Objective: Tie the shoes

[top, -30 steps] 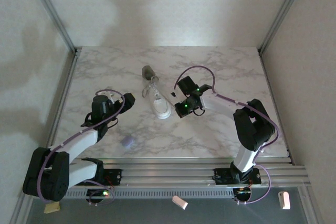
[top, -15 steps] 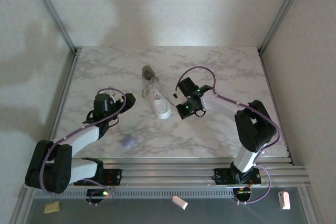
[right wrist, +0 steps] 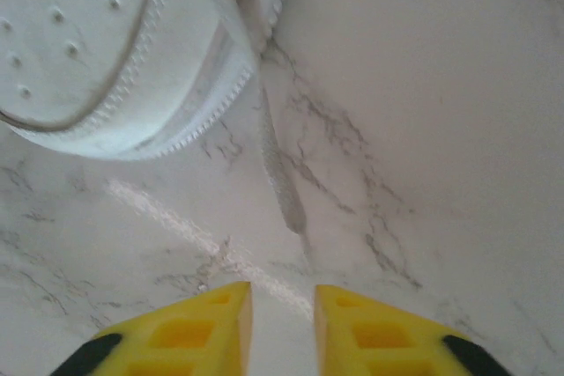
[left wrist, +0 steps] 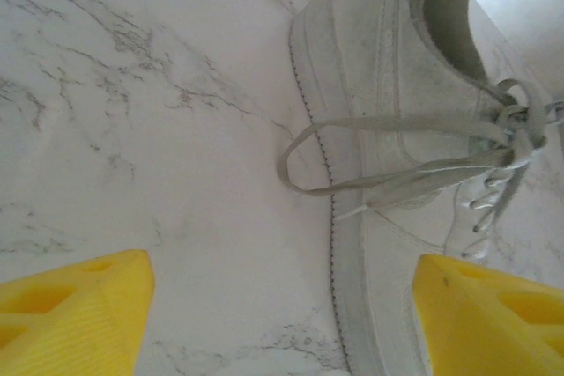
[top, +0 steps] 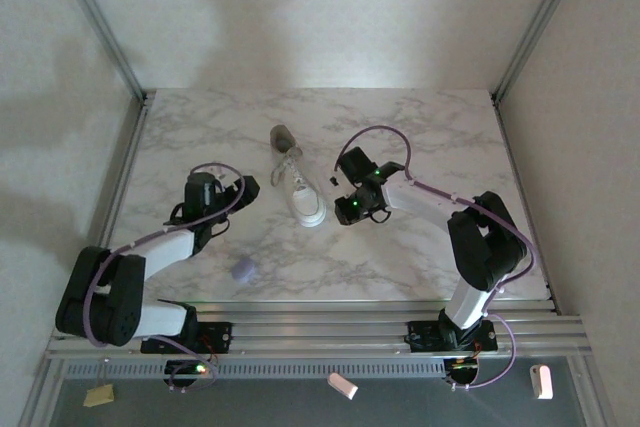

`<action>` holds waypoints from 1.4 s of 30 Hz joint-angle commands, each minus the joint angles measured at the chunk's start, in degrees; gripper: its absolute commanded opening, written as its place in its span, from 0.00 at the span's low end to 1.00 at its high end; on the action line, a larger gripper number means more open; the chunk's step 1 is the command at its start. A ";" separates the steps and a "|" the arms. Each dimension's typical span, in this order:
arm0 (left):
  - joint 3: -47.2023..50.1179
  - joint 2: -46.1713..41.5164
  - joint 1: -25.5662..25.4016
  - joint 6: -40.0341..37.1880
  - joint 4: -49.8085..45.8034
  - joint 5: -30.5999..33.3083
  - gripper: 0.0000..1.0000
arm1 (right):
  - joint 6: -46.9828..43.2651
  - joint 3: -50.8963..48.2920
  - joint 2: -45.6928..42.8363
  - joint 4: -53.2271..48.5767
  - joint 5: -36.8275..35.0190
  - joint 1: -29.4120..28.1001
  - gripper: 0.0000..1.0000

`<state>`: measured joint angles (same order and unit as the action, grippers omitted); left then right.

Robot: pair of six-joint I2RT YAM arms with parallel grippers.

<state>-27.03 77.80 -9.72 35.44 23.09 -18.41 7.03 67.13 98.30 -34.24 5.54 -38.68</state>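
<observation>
Sneaker [top: 299,185]: white, stitched, perforated toe [right wrist: 62,41]; flat lace [left wrist: 405,121] looped on marble

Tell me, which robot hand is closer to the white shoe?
Right. The right hand sits just beside the toe of the shoe; the left hand is farther off on its other side.

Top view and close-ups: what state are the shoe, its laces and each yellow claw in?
sneaker: upright on its sole on the table, touched by neither gripper.
laces: loose, one loop drooping over the side, one end lying by the toe.
left gripper: wide open, empty.
right gripper: narrowly open, empty, near the lace end.
</observation>
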 commanded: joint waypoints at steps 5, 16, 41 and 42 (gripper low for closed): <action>-3.82 7.71 -1.48 -2.22 3.56 -0.35 0.66 | 8.68 4.10 -2.62 5.59 -3.03 -0.53 0.34; -3.41 8.18 -3.10 -2.07 8.05 0.20 0.60 | 29.56 17.77 7.55 11.96 1.64 0.53 0.41; -11.18 21.48 -2.51 -5.94 17.75 -17.97 0.39 | 28.36 16.56 7.58 10.54 4.02 2.64 0.31; -10.84 21.46 -2.27 -5.11 18.68 -18.06 0.41 | 28.33 16.63 7.59 10.51 4.10 2.63 0.30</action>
<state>-38.28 98.96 -12.27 28.67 37.36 -34.26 36.49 84.07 107.81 -23.35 9.06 -36.25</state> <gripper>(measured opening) 0.404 0.306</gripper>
